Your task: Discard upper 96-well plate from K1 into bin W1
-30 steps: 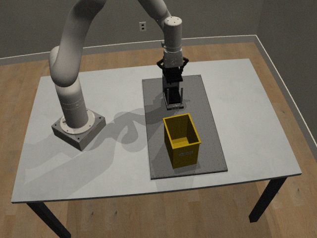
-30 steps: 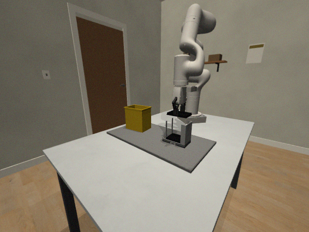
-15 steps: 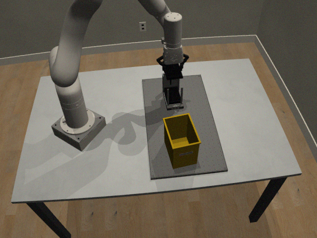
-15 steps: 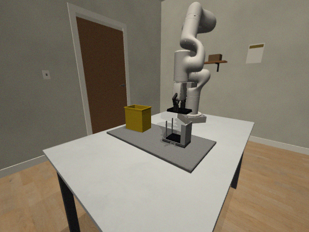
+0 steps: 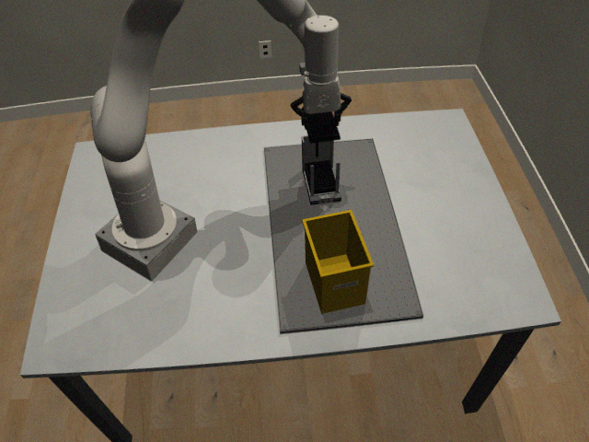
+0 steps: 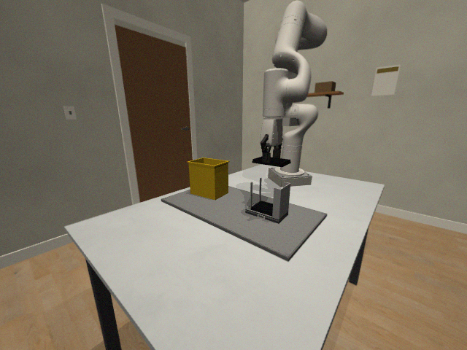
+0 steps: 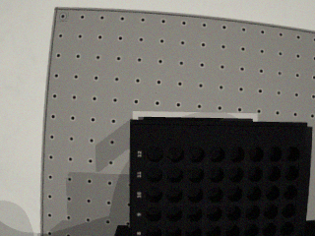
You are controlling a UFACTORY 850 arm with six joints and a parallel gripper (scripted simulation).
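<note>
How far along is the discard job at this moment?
Done: the upper plate is out of rack K1, gripped in the hand above the posts; the lower plate sits in the rack. In hand: the carry. Left: moving over upright yellow bin W1, lowering the plate inside, then releasing.

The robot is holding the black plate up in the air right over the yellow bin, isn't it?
Not quite. The end effector holds the black plate in the air over the rack, not the yellow bin, which stands off to the side, as the exterior view shows.
</note>
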